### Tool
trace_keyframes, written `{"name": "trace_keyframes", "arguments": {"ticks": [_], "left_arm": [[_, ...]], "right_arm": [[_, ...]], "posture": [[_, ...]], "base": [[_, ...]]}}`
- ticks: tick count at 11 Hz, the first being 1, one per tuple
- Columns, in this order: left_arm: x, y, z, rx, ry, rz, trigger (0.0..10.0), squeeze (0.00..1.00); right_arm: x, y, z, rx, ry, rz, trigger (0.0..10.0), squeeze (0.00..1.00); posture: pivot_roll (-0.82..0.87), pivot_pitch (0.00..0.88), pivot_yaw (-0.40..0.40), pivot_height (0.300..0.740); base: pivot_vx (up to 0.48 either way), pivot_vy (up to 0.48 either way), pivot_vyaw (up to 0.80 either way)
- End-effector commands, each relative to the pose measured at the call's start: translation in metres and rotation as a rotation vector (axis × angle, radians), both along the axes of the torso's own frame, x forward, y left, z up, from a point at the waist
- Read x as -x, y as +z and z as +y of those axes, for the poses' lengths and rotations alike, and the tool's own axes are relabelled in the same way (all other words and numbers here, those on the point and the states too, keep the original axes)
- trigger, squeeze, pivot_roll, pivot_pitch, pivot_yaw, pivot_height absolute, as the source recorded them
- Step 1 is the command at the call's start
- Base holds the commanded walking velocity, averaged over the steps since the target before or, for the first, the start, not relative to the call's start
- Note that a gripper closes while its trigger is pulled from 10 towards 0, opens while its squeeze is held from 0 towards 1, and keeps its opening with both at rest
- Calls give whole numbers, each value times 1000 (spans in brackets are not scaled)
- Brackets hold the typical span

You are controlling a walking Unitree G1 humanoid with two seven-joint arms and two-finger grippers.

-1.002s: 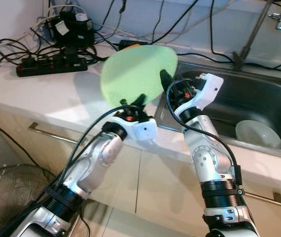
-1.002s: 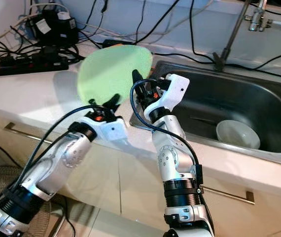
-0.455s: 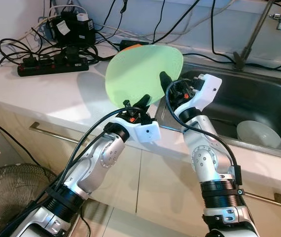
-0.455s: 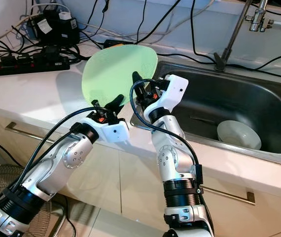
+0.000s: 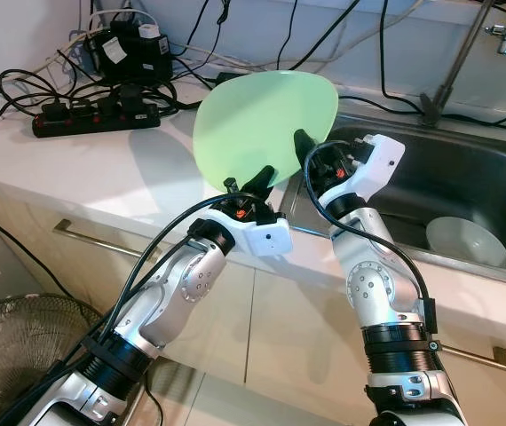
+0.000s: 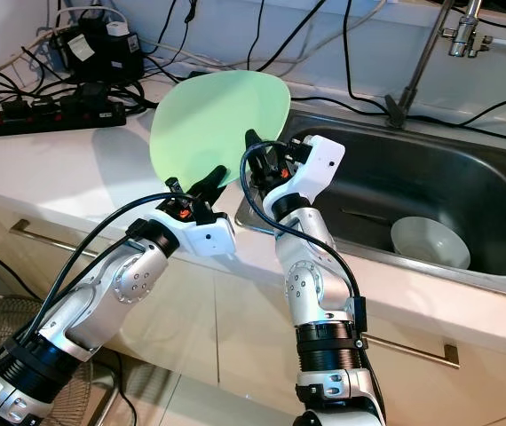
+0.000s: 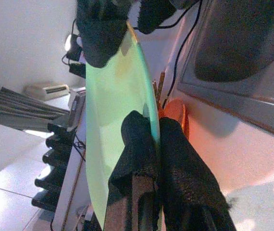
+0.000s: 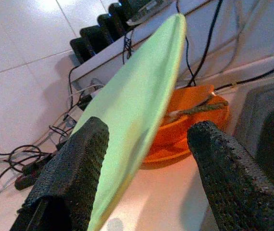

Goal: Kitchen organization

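Note:
A light green plate (image 5: 262,124) stands on edge above the counter, just left of the sink. My left gripper (image 5: 249,180) is shut on its lower rim, and the left wrist view shows both fingers (image 7: 142,144) pinching the rim. My right gripper (image 5: 300,146) is open at the plate's right edge. In the right wrist view its two fingers (image 8: 74,173) stand wide apart on either side of the plate (image 8: 137,115) without touching it. An orange bowl (image 8: 190,120) with sticks in it sits on the counter behind the plate.
The steel sink (image 5: 466,169) on the right holds a white bowl (image 5: 466,241), with a tap (image 5: 453,71) behind it. A black power strip (image 5: 93,120) and tangled cables lie at the back left. A fan (image 5: 22,355) stands on the floor at the lower left.
The green plate has moved a little to the right and up, toward the sink, carried by my left gripper. My right gripper has shifted slightly right with it and stays open.

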State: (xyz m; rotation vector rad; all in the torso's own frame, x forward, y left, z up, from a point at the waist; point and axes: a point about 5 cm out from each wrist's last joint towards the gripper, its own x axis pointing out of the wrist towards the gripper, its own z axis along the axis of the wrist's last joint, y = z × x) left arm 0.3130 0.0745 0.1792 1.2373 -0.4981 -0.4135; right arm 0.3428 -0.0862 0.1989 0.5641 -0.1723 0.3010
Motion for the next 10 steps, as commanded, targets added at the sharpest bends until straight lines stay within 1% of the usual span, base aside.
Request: {"name": "trace_keyframes", "arguments": {"ticks": [1,3,4,5,6,7,8,10], "left_arm": [[2,21,-6,32,-42,-91,10000,0],[3,18,-8,24,-57,-80,10000,0],[2,17,-9,20,-59,-72,10000,0],[3,16,-9,18,-63,-67,10000,0],[3,15,-10,19,-67,-64,10000,0],[3,15,-11,19,-73,-63,10000,0],[3,16,-11,19,-76,-65,10000,0],[4,16,-12,19,-83,-64,10000,0]], "right_arm": [[-3,6,1,-33,0,3,10000,0],[-7,7,-4,-120,-32,39,10000,0],[-8,5,-7,-144,-42,53,10000,0],[-8,4,-8,-163,-46,65,6392,0],[-8,3,-8,-180,-42,74,0,0],[-8,2,-4,-215,8,93,0,0],[-8,0,-2,-221,35,102,0,0],[-8,-3,2,-213,51,125,0,0]], "posture": [[228,0,-29,740],[223,0,-27,740],[222,0,-26,740],[220,0,-25,740],[216,0,-24,740],[216,0,-25,740],[217,0,-25,740],[221,5,-28,740]], "base": [[0,0,0],[0,0,0],[0,0,0],[0,0,0],[0,0,0],[0,0,0],[0,0,0],[0,0,0]]}}
